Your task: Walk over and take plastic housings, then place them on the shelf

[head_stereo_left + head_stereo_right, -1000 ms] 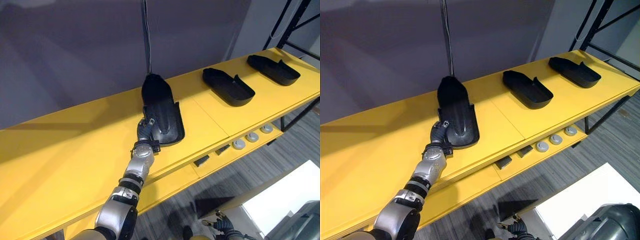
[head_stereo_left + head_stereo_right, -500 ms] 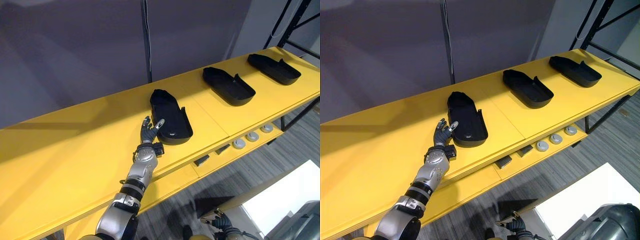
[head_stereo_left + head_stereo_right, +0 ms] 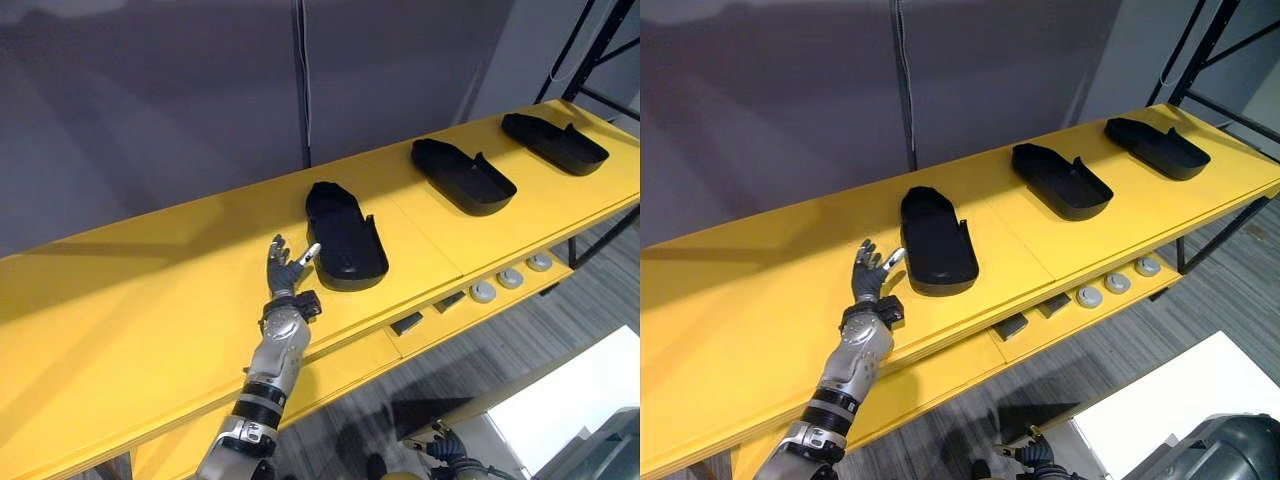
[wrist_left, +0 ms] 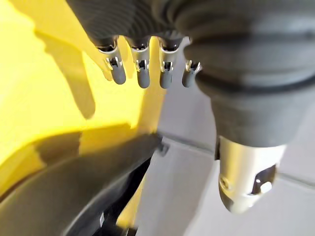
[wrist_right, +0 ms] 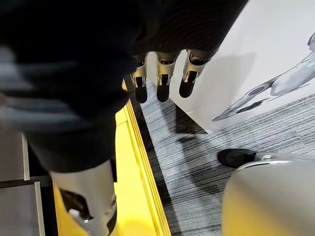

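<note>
**Housing down on the shelf, left hand open beside it**

Shelf (image 3: 130,300) first: a long yellow board running across the head views against a grey wall, with a wide bare stretch on the robot's left. Three black plastic housings lie on it in a row, well apart from one another. The far housing (image 3: 555,142) and the middle housing (image 3: 462,175) sit toward the right end. The nearest housing (image 3: 345,237) rests flat about mid-shelf, hollow side up.

Its long axis runs from the shelf's front edge toward the wall, leaning slightly left at the back. It lies just to the right of the left hand (image 3: 283,273) and a little beyond it. One fingertip comes very near the housing's near left rim, and I cannot tell whether it touches.

The left hand is held above the board with its fingers spread and straight, grasping nothing. It is much the nearer of the two. The right hand (image 5: 162,81) hangs low by the shelf's front edge over the grey floor (image 5: 206,147), fingers straight and likewise empty.

This placement looks complete. Any nudge to square the housing would fall to the left hand, pushing rightward on that near rim.

Grey discs (image 3: 510,277) and small dark blocks (image 3: 405,322) sit on the lower ledge.
</note>
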{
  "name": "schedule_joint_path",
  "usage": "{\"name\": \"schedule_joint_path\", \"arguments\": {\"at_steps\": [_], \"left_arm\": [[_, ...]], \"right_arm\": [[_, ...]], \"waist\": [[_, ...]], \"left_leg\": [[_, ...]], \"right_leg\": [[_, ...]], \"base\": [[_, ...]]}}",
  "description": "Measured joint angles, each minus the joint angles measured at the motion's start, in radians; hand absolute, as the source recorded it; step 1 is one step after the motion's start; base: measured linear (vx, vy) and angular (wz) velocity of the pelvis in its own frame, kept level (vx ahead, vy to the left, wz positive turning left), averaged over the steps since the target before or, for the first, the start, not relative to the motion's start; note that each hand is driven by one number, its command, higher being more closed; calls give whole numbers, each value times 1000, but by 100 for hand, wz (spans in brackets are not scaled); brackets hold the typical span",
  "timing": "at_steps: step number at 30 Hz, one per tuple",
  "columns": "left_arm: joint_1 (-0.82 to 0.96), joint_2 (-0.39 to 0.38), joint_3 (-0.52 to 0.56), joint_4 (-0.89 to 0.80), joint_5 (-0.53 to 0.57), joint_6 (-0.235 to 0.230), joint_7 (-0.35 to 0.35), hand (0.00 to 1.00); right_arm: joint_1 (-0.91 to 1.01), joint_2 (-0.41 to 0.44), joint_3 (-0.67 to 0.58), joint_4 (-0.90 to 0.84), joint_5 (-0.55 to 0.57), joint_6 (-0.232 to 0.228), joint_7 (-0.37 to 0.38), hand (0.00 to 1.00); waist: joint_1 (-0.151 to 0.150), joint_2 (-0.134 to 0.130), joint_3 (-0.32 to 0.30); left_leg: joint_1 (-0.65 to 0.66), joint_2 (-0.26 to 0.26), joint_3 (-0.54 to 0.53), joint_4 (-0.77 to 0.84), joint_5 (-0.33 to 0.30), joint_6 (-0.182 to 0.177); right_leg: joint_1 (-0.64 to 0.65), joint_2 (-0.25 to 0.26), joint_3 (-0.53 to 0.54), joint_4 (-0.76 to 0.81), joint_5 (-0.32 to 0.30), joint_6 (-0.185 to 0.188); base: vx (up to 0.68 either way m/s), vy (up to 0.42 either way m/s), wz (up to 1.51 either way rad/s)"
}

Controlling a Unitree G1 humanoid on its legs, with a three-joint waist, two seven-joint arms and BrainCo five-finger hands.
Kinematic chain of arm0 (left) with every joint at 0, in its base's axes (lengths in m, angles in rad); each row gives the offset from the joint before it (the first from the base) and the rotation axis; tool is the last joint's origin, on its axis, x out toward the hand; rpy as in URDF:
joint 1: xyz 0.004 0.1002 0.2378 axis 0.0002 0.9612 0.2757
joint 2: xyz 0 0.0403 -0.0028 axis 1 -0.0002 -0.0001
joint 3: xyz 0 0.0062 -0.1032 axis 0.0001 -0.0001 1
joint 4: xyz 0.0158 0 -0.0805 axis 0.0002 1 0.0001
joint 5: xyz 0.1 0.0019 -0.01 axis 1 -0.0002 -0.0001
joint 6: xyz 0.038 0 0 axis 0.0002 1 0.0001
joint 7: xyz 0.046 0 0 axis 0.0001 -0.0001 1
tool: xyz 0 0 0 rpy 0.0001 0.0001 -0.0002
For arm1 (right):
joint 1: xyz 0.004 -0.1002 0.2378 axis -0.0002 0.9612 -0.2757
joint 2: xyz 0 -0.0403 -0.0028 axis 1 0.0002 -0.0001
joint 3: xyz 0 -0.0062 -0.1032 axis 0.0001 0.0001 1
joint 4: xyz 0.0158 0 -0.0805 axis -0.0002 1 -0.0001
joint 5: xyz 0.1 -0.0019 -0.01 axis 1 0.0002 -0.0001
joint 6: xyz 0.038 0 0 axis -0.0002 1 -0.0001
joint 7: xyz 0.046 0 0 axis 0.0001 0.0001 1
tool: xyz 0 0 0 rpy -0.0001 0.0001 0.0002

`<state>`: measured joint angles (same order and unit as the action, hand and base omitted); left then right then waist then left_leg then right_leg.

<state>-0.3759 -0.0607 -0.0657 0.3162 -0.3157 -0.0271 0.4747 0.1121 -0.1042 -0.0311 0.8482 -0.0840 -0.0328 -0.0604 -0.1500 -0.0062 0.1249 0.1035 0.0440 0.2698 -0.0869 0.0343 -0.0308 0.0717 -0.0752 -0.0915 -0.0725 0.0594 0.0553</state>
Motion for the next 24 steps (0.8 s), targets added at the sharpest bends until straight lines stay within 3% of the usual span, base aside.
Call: {"name": "schedule_joint_path", "arguments": {"at_steps": [7, 13, 14, 20, 24], "left_arm": [[62, 30, -1, -112, 79, -2, -30, 0], [110, 73, -123, -200, 205, -1, -176, 0], [118, 74, -154, -216, 240, -1, -205, 100], [167, 100, -359, -263, 458, -40, -319, 100], [179, 112, -436, -262, 499, -63, -373, 100]], "right_arm": [[14, -3, -6, 1, 0, 0, 3, 0], [16, -6, -5, 5, 1, -1, 17, 0], [15, -7, -5, 8, 1, -2, 22, 0], [16, -9, -3, 13, 1, -11, 26, 0], [15, -13, -2, 29, 1, -13, 27, 0]], "waist": [[20, 3, -13], [30, 3, -13], [32, 3, -14], [33, 2, -15], [32, 2, -22]], "left_leg": [[0, 0, -3, 0, 1, 2], [0, -5, -19, -4, 6, 6], [0, -5, -19, -4, 6, 6], [0, -4, -16, -4, 5, 6], [1, 1, -5, -4, 2, 2]], "right_leg": [[1, -1, -2, 1, 0, 0], [6, -4, -11, 1, 0, 0], [6, -5, -10, 1, 0, 0], [-2, -6, -4, 1, -1, 1], [-5, -3, 0, 1, -1, 1]], "base": [[0, 0, 1], [0, 0, 6], [0, 0, 0], [0, 0, -1], [0, 0, -7]]}}
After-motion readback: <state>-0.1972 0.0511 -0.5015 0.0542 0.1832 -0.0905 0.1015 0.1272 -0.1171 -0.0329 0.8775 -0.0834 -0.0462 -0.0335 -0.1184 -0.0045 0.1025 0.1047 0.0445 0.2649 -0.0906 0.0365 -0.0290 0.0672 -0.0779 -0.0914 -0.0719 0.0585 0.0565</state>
